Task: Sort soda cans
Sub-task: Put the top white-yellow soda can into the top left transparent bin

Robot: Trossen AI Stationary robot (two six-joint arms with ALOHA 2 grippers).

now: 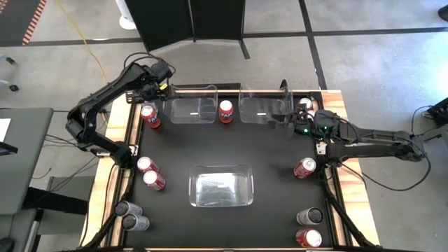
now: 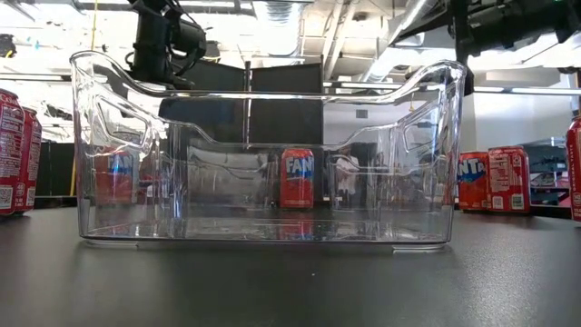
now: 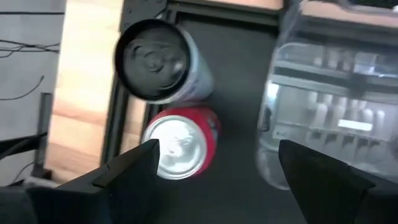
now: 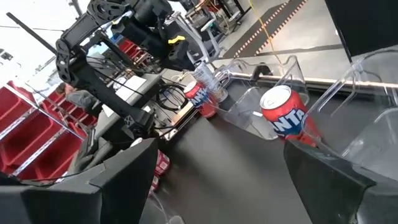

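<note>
Hovering at ten o'clock, the left gripper (image 1: pixel 148 94) spreads its fingers above two cans (image 1: pixel 150 115) beside the far-left bin (image 1: pixel 190 106), apparently lining up a grasp. The right gripper (image 1: pixel 288 122), fingers apart, waits at two o'clock.

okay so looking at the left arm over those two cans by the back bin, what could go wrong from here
The left gripper hangs open above a red can that touches a silver can. Coming down, a finger may clip the silver can and tip it. The other finger sits close to the clear bin and could knock its wall.
</note>
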